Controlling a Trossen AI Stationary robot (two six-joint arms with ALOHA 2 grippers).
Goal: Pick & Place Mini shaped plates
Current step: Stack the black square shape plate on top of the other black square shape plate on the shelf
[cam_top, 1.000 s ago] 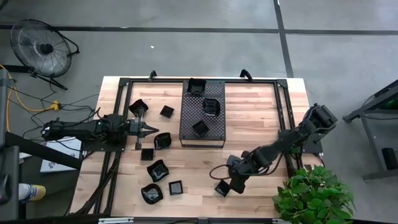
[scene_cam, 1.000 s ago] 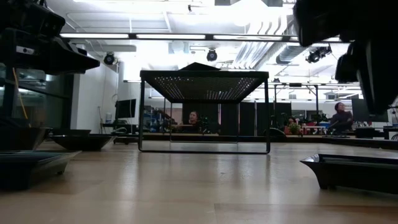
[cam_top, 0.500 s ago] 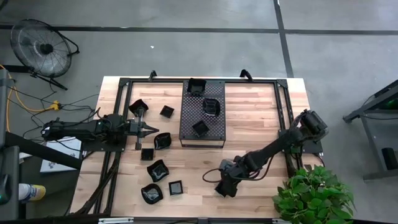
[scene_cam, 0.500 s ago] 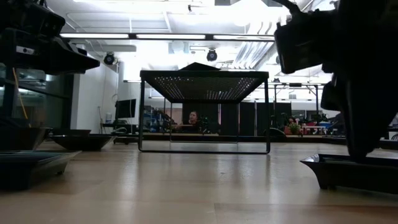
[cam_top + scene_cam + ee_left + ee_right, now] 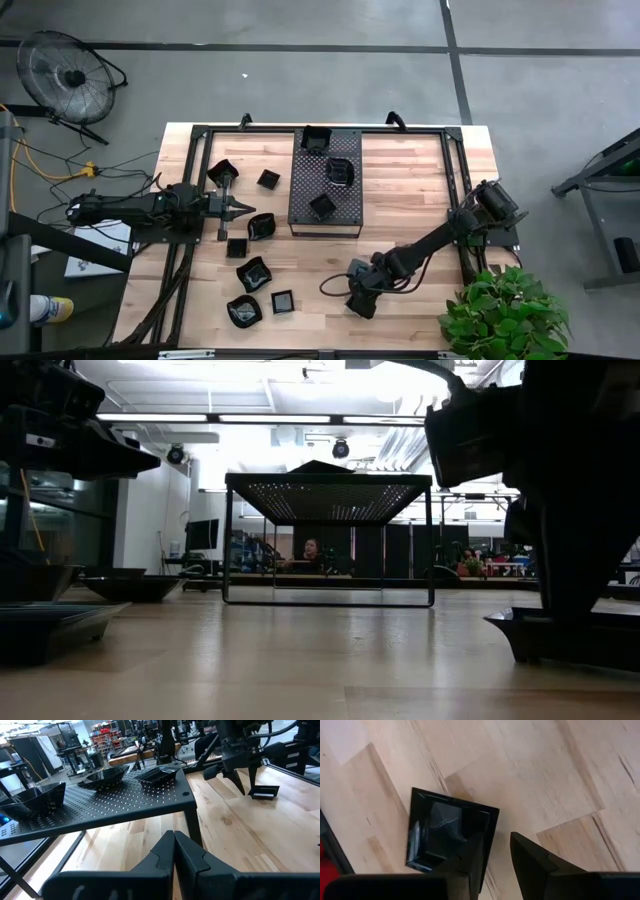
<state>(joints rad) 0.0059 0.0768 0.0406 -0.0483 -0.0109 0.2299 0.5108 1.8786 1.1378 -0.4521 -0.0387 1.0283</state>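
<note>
- Square plate lies flat on the wooden table near its front edge. The right gripper is directly above it, fingers parted by a narrow gap, one finger over the dish's inside and the other just outside its rim. Nothing lifted; the dish looks to be still resting on the wood.
- In the low view that same dish shows at far right with the gripper's dark bulk standing over it.
- Perforated tray at table centre, raised on legs, carries three dishes as far as the high view shows.
- Loose plates left of the tray: roughly seven scattered on the wood, square and wavy-edged mixed.
- Judgement: early to middle of the job, if the tray is the goal. Three placed, one being addressed, the left cluster untouched.
- Left gripper hangs over the left side of the table, near the tray's left edge, fingers pressed together, holding nothing.
- Hard to make out: whether the right fingers actually touch the rim. The high view hides the square plate almost wholly under the gripper.
- Exact count of loose dishes is uncertain; the left arm and frame rails may cover some.
</note>
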